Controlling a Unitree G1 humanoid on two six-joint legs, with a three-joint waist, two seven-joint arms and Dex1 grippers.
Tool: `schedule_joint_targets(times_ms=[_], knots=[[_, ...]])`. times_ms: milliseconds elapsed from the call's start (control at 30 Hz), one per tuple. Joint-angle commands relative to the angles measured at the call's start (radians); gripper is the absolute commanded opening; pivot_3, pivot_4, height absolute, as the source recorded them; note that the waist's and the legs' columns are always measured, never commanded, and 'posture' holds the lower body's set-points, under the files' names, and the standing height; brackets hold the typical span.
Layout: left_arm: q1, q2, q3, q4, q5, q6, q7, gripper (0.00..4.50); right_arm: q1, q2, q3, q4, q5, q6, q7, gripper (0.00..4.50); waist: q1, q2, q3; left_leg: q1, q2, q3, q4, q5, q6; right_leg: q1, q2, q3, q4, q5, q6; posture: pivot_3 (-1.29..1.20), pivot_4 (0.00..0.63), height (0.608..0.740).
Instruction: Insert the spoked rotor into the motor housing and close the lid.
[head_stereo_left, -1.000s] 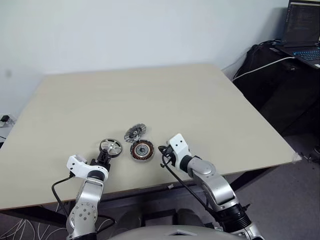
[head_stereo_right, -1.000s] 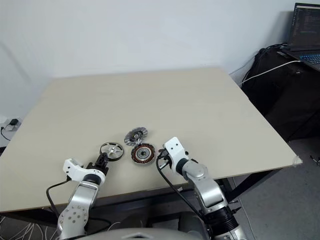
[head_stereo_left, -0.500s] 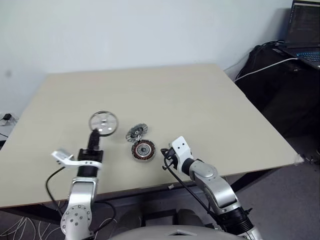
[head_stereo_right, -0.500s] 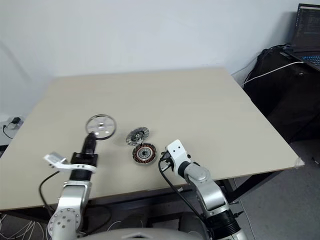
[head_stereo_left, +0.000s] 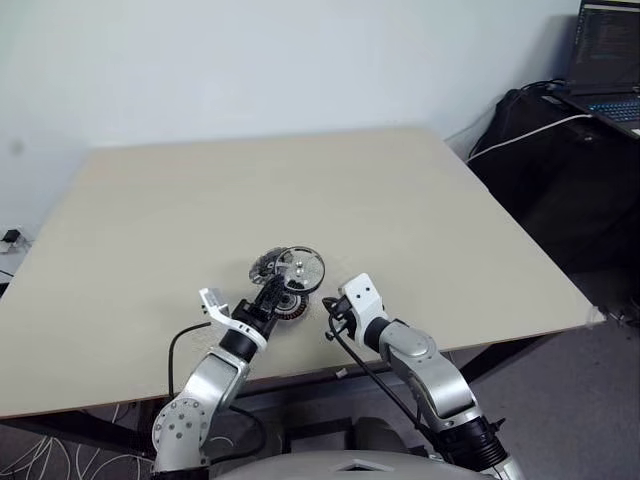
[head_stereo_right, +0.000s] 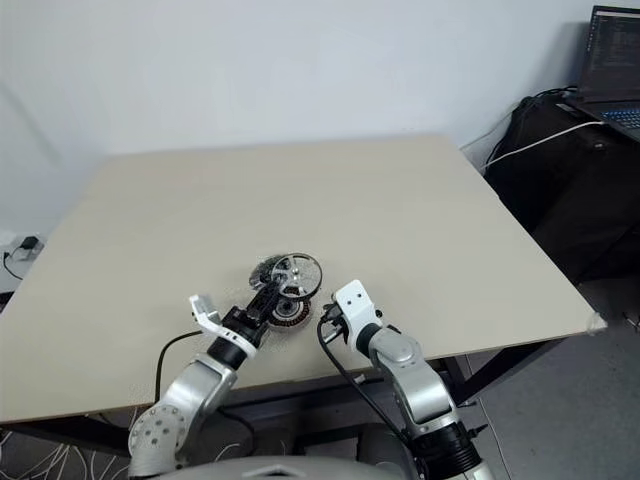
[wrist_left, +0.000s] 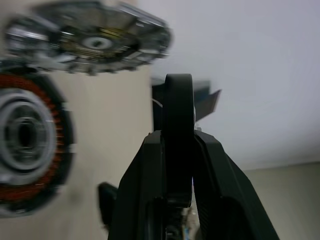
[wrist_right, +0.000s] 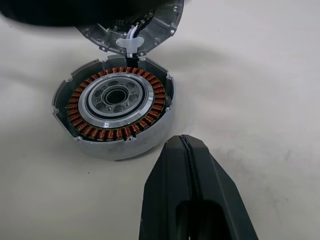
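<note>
My left gripper (head_stereo_left: 279, 289) is shut on the rim of the spoked rotor (head_stereo_left: 299, 268), a shiny silver wheel held roughly level in the air. It hangs just over the motor housing (head_stereo_left: 288, 303), partly covering it. In the left wrist view the spoked rotor (wrist_left: 178, 110) is edge-on between the black fingers (wrist_left: 150, 170). The motor housing (wrist_right: 117, 107) lies flat on the table, its copper windings facing up. The lid (head_stereo_left: 264, 266), a dull grey ribbed disc, lies just behind it. My right gripper (head_stereo_left: 330, 317) is shut and empty, hovering a little above the table beside the housing's right.
The beige table (head_stereo_left: 400, 200) stretches far back and to both sides. Its front edge runs just behind my arms. Off the table at the far right stand a dark bag (head_stereo_left: 540, 150) and an open laptop (head_stereo_left: 608, 50).
My left gripper lifted the spoked rotor off the table at the left and swung it right, over the motor housing. The right gripper stayed put.
</note>
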Motion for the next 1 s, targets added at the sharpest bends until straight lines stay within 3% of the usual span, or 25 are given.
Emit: schedule_joint_targets(times_ms=[33,1000], knots=[[-0.011,-0.006,0.011,0.008,0.027,0.016,0.045,0.4,-0.012,0.004,-0.011,-0.048,0.011,-0.002,-0.003,0.0,0.003,0.0,0.0,0.0,0.0,0.0,0.0,0.0,0.0,0.0,0.0,0.0,0.0,0.0,0.0,0.0,0.0,0.74],[-0.04,-0.035,0.091,0.125,0.083,0.064,0.001,0.4,-0.016,0.005,-0.007,-0.047,0.009,-0.004,-0.005,0.0,0.009,0.0,0.0,0.0,0.0,0.0,0.0,-0.002,-0.004,0.0,0.0,0.0,0.0,0.0,0.0,0.0,0.0,0.74]])
